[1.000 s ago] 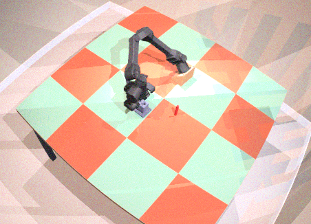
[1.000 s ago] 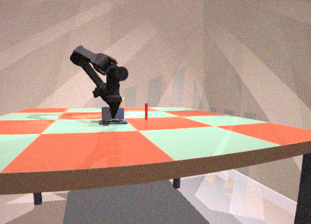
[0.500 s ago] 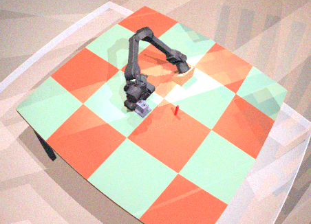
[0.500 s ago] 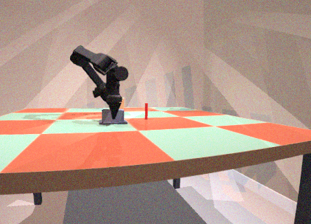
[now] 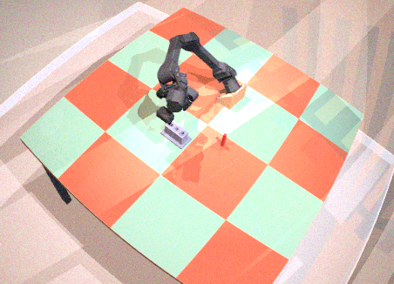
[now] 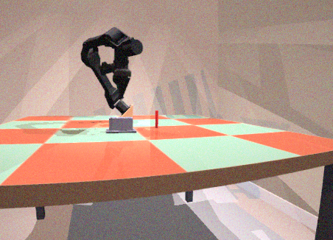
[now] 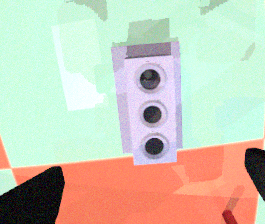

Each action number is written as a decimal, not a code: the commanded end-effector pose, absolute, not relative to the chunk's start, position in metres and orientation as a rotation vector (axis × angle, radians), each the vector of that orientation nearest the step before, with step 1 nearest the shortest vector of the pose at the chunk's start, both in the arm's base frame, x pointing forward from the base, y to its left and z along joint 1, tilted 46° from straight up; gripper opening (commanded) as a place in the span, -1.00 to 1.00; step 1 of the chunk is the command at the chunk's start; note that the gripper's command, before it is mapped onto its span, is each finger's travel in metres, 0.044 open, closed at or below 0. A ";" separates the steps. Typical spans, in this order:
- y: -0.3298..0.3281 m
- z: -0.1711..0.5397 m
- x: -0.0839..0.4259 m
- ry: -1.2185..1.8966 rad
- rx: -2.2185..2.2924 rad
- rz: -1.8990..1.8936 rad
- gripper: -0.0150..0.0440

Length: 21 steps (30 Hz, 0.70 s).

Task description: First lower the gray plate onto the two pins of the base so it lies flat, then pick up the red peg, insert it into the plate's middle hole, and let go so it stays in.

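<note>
The gray plate (image 5: 176, 132) (image 6: 121, 124) (image 7: 151, 96) is a block with three round holes in a row. It sits level on the base (image 5: 182, 145) (image 6: 110, 132) (image 7: 121, 110), whose thin flange shows around its foot; no gap shows between them. The pins are not clearly visible; the holes look dark. The red peg (image 5: 224, 139) (image 6: 157, 119) (image 7: 229, 216) stands upright on an orange square, apart from the plate. My gripper (image 5: 179, 115) (image 6: 119, 93) (image 7: 155, 166) is wide open and empty, above the plate and clear of it.
A tan angular block (image 5: 233, 98) (image 6: 128, 113) stands at the arm's foot, behind the plate and peg. The checkered table (image 5: 144, 195) (image 6: 110, 157) has its edge far in front of the plate.
</note>
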State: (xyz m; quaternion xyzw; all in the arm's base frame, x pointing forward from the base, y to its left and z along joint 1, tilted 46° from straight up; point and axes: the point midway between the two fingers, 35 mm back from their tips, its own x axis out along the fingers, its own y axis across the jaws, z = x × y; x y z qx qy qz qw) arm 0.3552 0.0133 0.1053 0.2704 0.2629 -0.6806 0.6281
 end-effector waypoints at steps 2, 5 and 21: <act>0.023 0.097 0.352 0.632 0.598 -1.565 1.00; 0.063 0.064 0.336 0.728 0.521 -1.510 1.00; 0.127 -0.033 0.257 0.932 0.284 -1.378 1.00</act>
